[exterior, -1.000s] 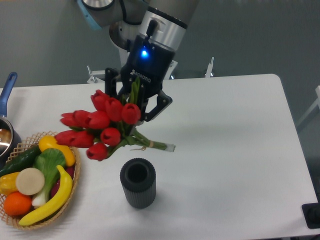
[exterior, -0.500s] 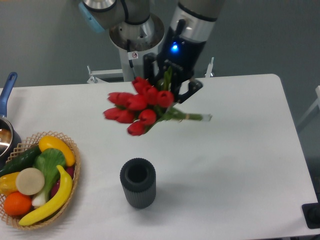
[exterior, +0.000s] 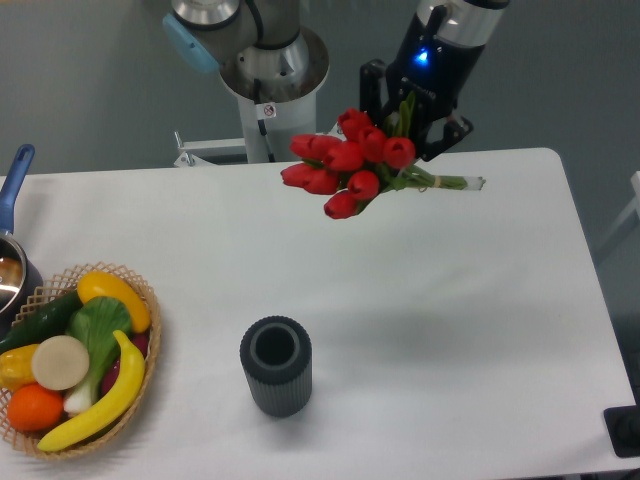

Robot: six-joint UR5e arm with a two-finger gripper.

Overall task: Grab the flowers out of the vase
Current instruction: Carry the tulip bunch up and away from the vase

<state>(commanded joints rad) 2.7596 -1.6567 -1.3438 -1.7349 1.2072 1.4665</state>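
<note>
The flowers (exterior: 345, 168), a bunch of red tulips with green leaves and tied stems, hang high over the far side of the table, lying nearly level with the stem ends pointing right. My gripper (exterior: 412, 125) is shut on the green stems just behind the blooms. The vase (exterior: 275, 365), a dark grey ribbed cylinder, stands upright and empty near the table's front, well below and to the left of the bunch.
A wicker basket (exterior: 150, 372) of fruit and vegetables sits at the front left corner. A blue-handled pot (exterior: 14, 190) shows at the left edge. The arm's base (exterior: 272, 75) rises behind the white table (exterior: 460, 330).
My gripper has carried the flowers to the right, away from the vase, towards the table's far right side. The vase has stayed in place.
</note>
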